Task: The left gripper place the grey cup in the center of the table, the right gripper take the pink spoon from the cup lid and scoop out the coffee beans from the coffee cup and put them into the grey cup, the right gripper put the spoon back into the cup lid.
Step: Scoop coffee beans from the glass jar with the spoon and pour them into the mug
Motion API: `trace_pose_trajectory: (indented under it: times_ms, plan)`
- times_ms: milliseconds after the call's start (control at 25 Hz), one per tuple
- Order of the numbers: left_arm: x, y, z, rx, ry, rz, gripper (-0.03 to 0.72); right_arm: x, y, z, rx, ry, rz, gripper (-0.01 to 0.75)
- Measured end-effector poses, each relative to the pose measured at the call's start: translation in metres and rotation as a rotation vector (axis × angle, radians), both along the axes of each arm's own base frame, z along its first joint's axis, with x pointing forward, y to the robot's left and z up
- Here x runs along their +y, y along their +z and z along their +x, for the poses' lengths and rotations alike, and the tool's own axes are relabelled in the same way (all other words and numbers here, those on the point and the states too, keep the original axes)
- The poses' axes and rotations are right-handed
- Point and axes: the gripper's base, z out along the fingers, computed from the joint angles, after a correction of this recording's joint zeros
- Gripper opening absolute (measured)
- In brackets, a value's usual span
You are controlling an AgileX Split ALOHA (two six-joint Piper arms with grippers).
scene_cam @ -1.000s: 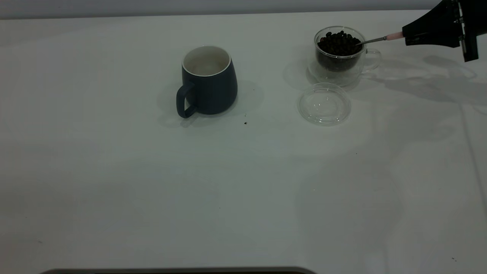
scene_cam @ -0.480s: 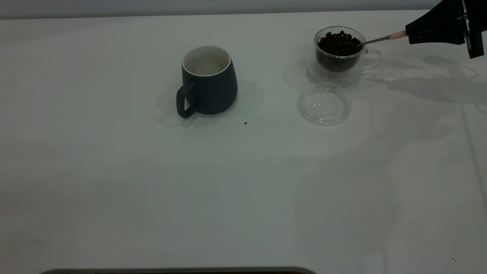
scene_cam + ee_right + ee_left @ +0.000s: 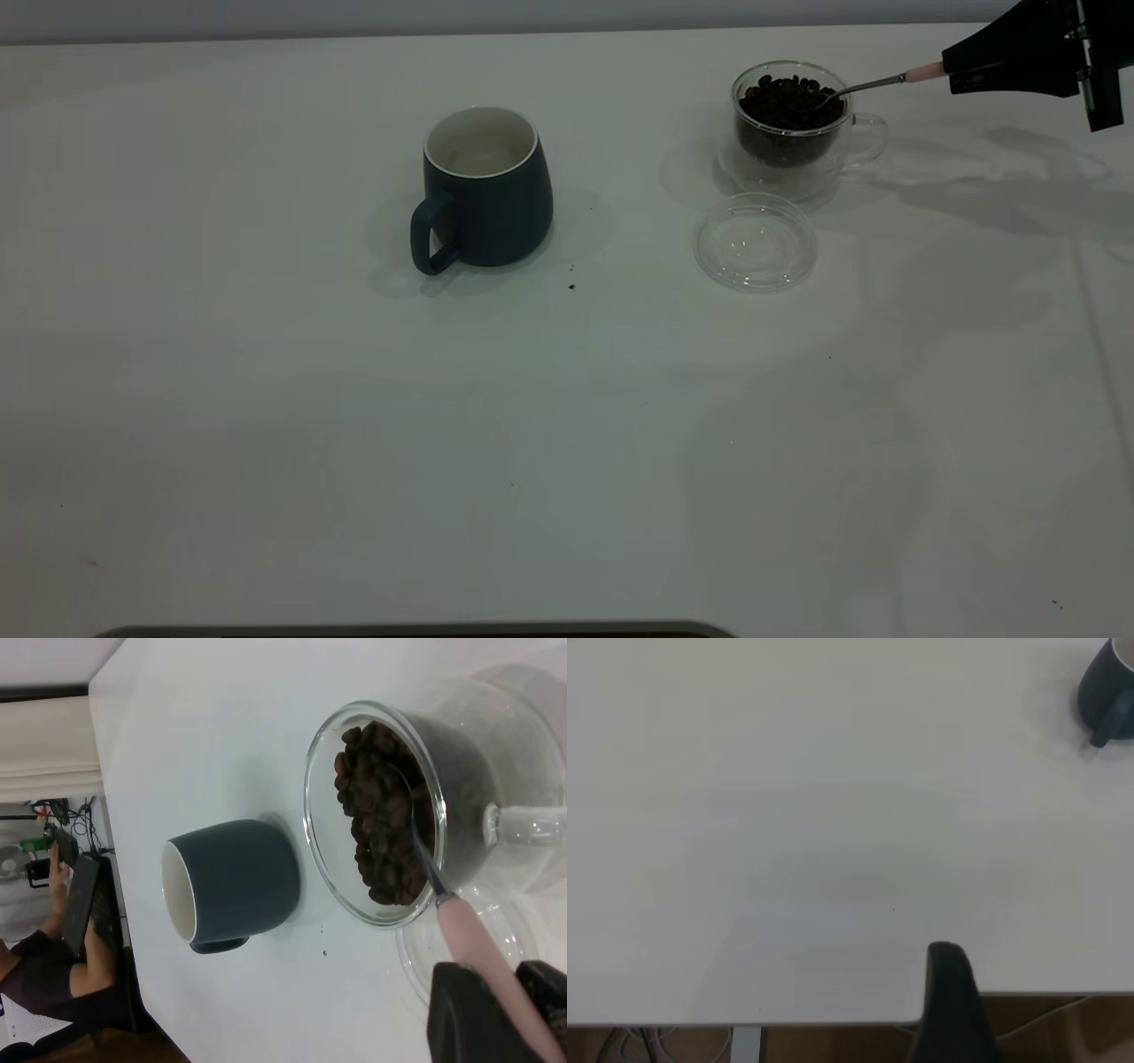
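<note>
The black angular right gripper (image 3: 952,73), pinched on the slim pale pink handle of the small metal-bowled pink spoon (image 3: 886,82), hangs beside the clear double-walled glass coffee cup (image 3: 791,133), on its loop-handle side. The spoon bowl sits in the heap of dark roasted coffee beans (image 3: 788,102). Step in hand: scooping. Next move likely calls for lifting the loaded spoon level and carrying it to the dark blue-grey ceramic grey cup (image 3: 485,188), well apart from the coffee cup, mid-table. The round clear glass cup lid (image 3: 755,242) lies just beside the coffee cup, empty. Left gripper (image 3: 950,1005): off the white table (image 3: 354,443) edge, far from the coffee cup; cannot tell its fingers.
</note>
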Motion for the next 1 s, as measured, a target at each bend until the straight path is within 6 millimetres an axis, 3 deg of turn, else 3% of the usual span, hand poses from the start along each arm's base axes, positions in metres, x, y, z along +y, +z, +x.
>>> trace_pose_trajectory:
  times_ms: [240, 560, 1000]
  plan:
    - [0.0, 0.0, 0.0, 0.0, 0.0, 0.0, 0.565, 0.0, 0.002, 0.001, 0.001, -0.006, 0.003, 0.102]
    - [0.0, 0.0, 0.0, 0.0, 0.001, -0.002, 0.565, -0.001, 0.025, 0.003, -0.043, 0.005, -0.021, 0.102]
    - [0.0, 0.0, 0.0, 0.0, 0.002, -0.002, 0.565, 0.001, 0.022, -0.001, -0.023, -0.018, 0.01, 0.102]
